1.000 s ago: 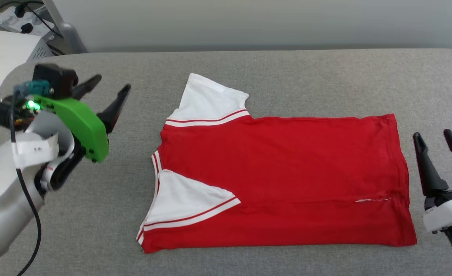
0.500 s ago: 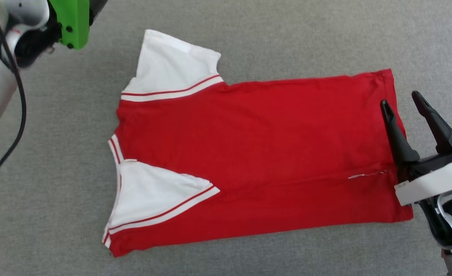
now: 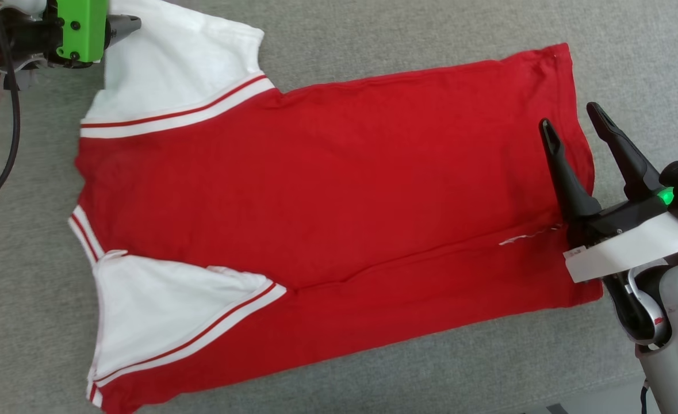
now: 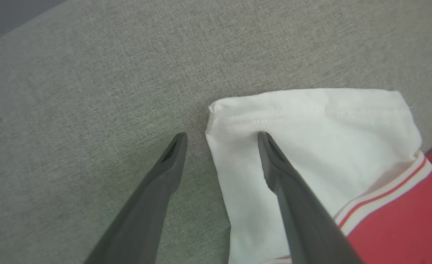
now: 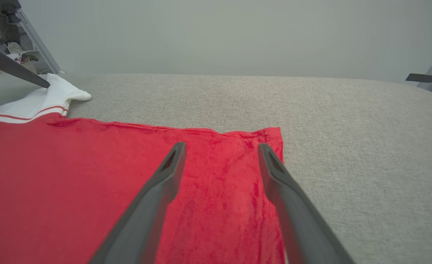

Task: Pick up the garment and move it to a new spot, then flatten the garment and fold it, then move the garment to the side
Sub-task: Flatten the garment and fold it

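- While the garment (image 3: 339, 190) lies flat on the grey surface (image 3: 431, 34), near sleeve (image 3: 160, 310) already turned onto the red body, the fold looks half done.
- Both wide open, empty: left gripper (image 4: 222, 136) straddles the far sleeve (image 4: 311, 121) corner, right gripper (image 3: 570, 115) hangs over the far hem corner (image 5: 270, 134).
- Next, probably: lower both, pinch that edge, carry it nearward together.
- Left wrist view: one finger over cloth, one over bare surface. From the head view that straddle is hard to judge.

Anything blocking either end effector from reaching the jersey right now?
Nothing visible does. The open left end effector straddles the sleeve corner of the red thin-fabric jersey with white sleeves; the open right end effector hangs over its hem end.
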